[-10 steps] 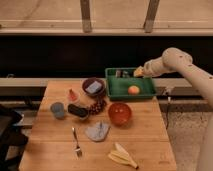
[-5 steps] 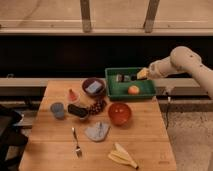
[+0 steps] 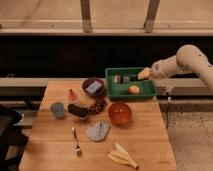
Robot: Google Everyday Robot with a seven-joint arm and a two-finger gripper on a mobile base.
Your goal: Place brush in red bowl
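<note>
Seen left-to-right over the green plastic tray (image 3: 150,93), the slim black brush (image 3: 125,78) points its greyish head left — tool (image 3: 143,74) at its handle end, grip impossible to tell.

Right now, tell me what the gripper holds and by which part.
It cannot be told. The gripper is over the green tray, at the end of the brush nearest the arm; a grip on it does not show.

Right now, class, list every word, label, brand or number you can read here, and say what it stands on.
None can be read. No lettering shows on the red bowl, the green tray, the purple bowl or the wooden table. The gripper, over the green tray, shows no legible mark either.
</note>
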